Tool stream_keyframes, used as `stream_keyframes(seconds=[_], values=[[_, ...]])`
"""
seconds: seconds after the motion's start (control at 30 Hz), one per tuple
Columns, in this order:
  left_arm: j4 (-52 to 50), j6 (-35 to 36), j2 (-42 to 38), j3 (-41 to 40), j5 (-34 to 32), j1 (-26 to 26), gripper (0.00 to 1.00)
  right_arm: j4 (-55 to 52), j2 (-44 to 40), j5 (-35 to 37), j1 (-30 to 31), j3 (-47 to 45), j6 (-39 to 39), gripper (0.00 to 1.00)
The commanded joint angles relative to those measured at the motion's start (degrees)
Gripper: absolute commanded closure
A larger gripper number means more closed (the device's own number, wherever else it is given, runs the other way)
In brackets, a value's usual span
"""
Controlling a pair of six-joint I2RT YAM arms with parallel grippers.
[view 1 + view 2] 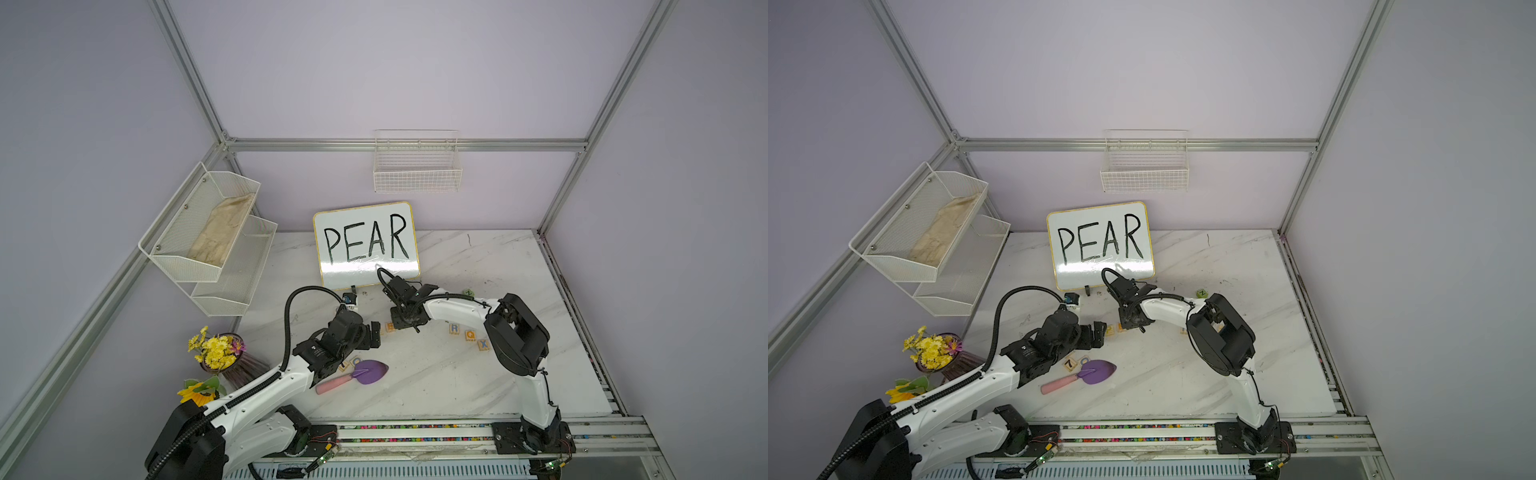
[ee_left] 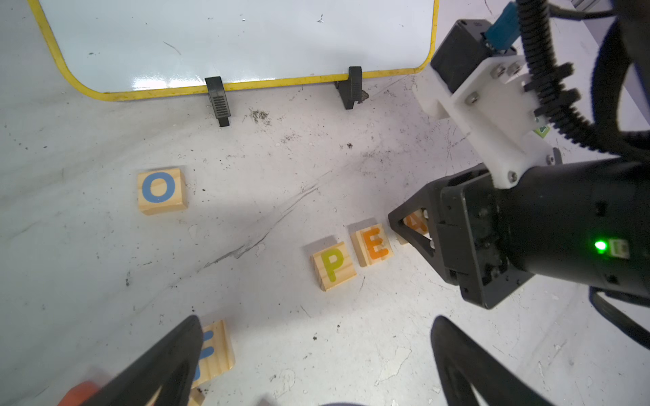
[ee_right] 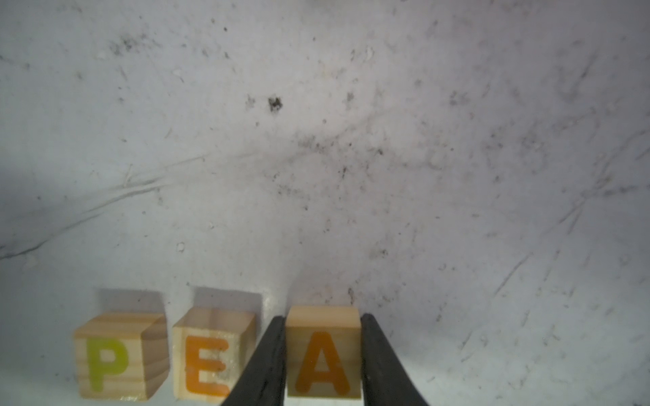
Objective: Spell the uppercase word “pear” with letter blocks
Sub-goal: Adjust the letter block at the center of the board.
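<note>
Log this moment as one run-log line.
right gripper: shut on A block | row: P block, E block, A block | R block: not yet placed | left gripper: open, empty

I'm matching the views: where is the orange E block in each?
Both top views: E block beside the right gripper.
Left wrist: E block between P block and right gripper.
Right wrist: E block between P block and gripped A block.
Landmark: right gripper.

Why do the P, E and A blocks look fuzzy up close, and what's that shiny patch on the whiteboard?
Right wrist view: the P block, E block and A block sit near the lens, so they look soft and hazy; in both top views, glare streaks the lower whiteboard.
</note>
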Motion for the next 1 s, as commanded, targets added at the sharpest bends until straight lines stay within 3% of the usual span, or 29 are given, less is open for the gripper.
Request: stream_keyframes(seconds=[0.0, 0.97], values=[[0.5, -0.2, -1.1, 3.4, -0.7, 0.3, 0.00, -0.8, 1.5, -0.4, 0.5, -1.0, 0.7, 0.66], [1.1, 0.0, -0.7, 3.2, -0.1, 0.3, 0.00, -0.7, 0.5, 0.5, 1.6, -2.7, 0.3, 0.66]])
